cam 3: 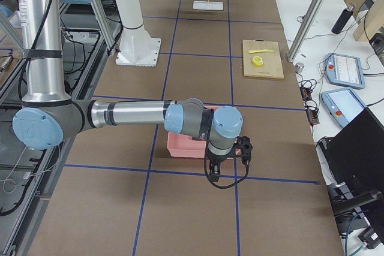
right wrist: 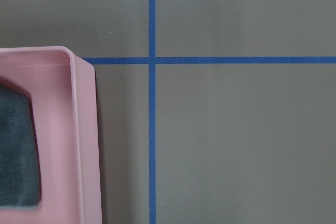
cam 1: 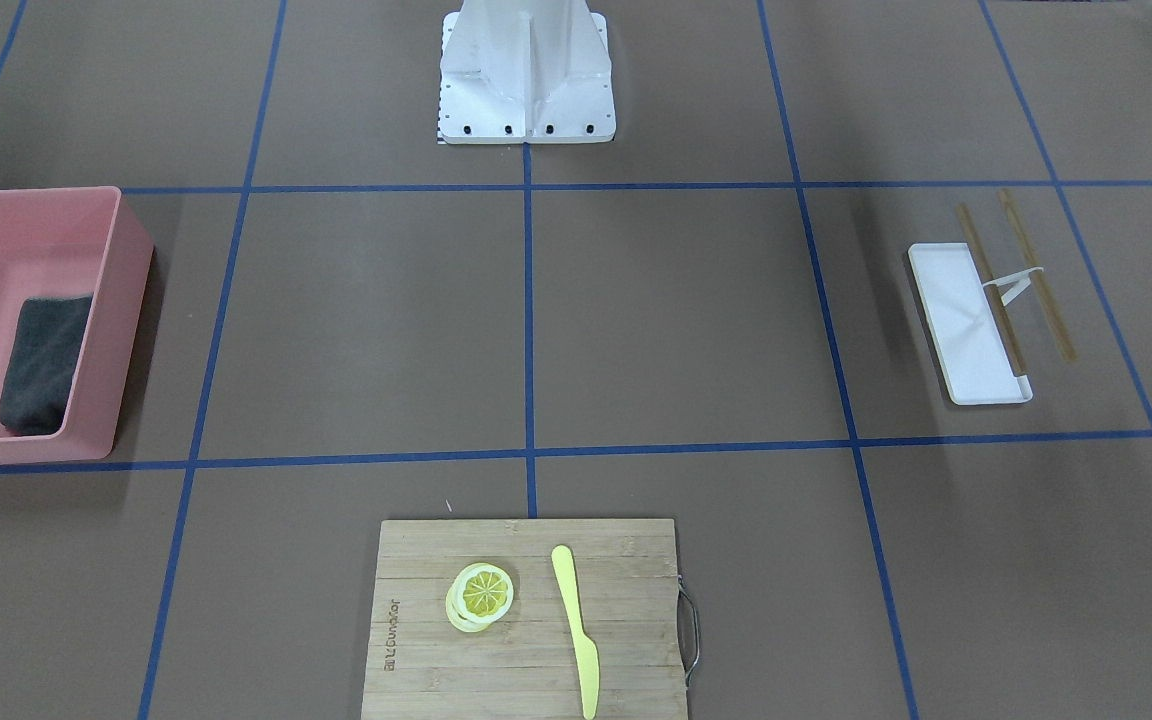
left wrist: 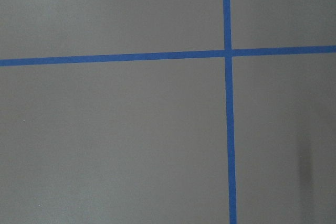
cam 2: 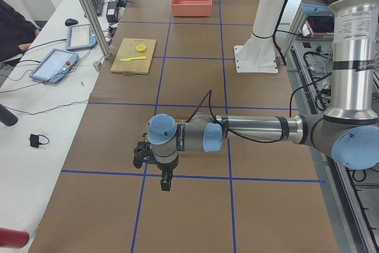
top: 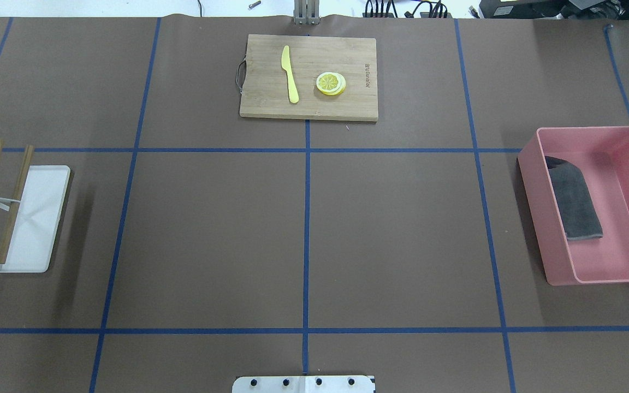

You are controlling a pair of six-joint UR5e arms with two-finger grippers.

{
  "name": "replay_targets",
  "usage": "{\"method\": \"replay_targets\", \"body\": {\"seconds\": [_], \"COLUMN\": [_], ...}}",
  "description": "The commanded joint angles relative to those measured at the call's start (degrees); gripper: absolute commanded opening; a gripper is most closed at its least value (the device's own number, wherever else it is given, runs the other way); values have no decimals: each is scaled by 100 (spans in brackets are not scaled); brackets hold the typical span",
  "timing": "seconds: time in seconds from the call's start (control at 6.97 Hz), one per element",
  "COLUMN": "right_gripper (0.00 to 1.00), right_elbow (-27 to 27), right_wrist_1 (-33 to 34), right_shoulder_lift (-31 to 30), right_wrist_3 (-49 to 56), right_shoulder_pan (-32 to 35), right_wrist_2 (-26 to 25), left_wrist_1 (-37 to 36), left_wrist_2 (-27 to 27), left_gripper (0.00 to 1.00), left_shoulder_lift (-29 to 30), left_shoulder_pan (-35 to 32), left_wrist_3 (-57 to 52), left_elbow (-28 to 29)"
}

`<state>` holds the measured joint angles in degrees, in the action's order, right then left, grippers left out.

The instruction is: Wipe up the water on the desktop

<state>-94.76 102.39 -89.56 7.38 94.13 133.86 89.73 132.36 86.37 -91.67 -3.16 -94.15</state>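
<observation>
- A white metal base plate (top: 303, 383) sits at the near edge of the flat matte brown worktop (top: 211, 240), which thin blue tape lines divide into big rectangles.
- The left tool (cam 2: 166, 185) hangs over the worktop's left end, pointing down, clear of the surface. Its wrist view shows bare worktop and 1 tape crossing. I cannot tell whether its fingers are spread or pressed together.
- The right tool (cam 3: 213, 175) hangs over the worktop's right end, just beside a pink rectangular plastic bin (top: 533, 180). Its finger spacing cannot be told either.
- A dark grey folded cloth (top: 576, 202) lies inside the bin.
- At mid-left lies a white rectangular tray (top: 41, 240). 2 brown wooden sticks (top: 17, 191) are held up above it on a white upright post.
- Farthest is a bamboo cutting board (top: 342, 54) bearing a yellow plastic knife (top: 290, 73) and stacked lemon slices (top: 331, 83).
</observation>
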Motion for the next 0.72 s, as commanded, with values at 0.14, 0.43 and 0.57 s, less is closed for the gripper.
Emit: {"method": "replay_targets", "body": {"seconds": [0.14,0.43,0.57], "right_gripper": [100,100,100], "right_elbow": [1,1,1], "right_wrist_1": [0,0,0], "right_shoulder_lift": [0,0,0], "right_wrist_3": [-17,-17,-17], "right_shoulder_pan": [0,0,0], "right_wrist_2": [0,0,9], "left_wrist_1": [0,18,113], "left_wrist_2": [9,9,9], "left_gripper": [98,98,98], "left_shoulder_lift": [29,37,46], "left_shoulder_pan": [0,0,9], "left_wrist_3": [0,9,9], "left_elbow": [-25,-77,-60]}}
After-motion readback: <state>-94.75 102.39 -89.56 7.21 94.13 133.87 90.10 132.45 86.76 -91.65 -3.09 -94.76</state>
